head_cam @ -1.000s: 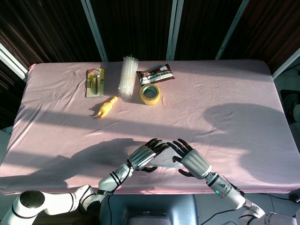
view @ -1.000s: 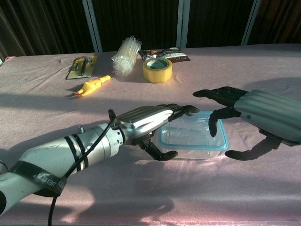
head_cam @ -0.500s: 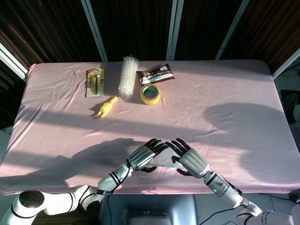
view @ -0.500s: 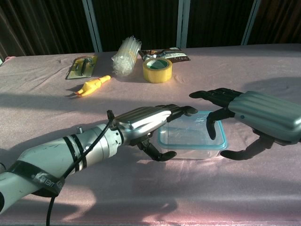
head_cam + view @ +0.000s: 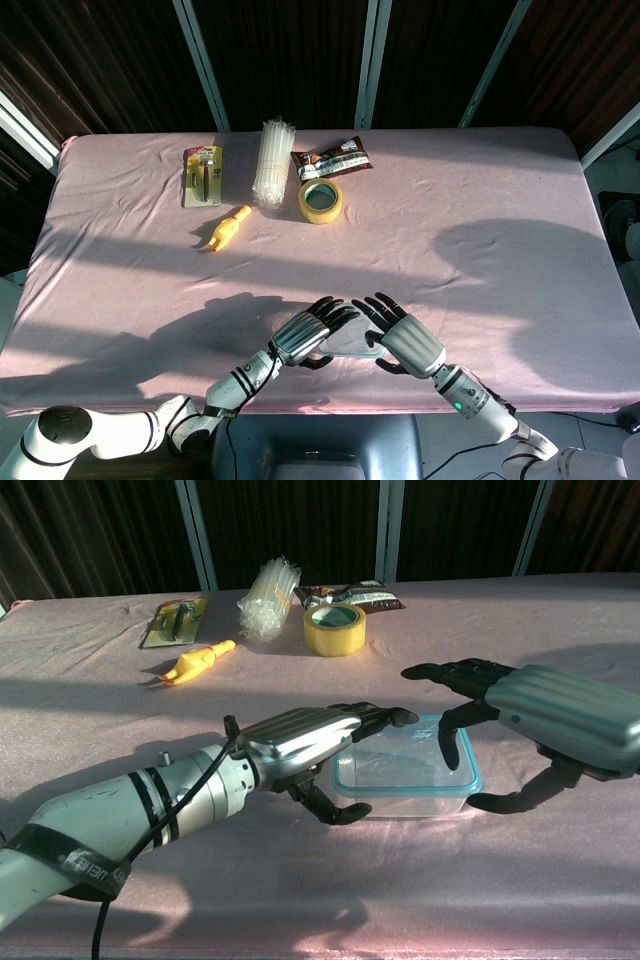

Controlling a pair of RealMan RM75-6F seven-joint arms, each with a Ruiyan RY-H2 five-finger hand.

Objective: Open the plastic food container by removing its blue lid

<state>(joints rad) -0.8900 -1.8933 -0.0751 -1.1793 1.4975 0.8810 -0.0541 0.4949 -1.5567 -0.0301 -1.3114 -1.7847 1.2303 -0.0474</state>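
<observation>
In both views, blue lid (image 5: 407, 765) partly hidden.

Plastic food container (image 5: 405, 773): clear, shallow, rectangular, rounded corners. Blue lid (image 5: 460, 748) seated on top, closed. Lies flat on the pink-covered bench (image 5: 300, 880), near its front edge, well apart from the yellow tape roll (image 5: 334, 628).

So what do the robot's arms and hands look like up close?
Each robot hand, left and right, has a ribbed silver back and black fingers. The left arm is shiny silver-white with black bands, a thin black cable and a black lettered strap.
</observation>
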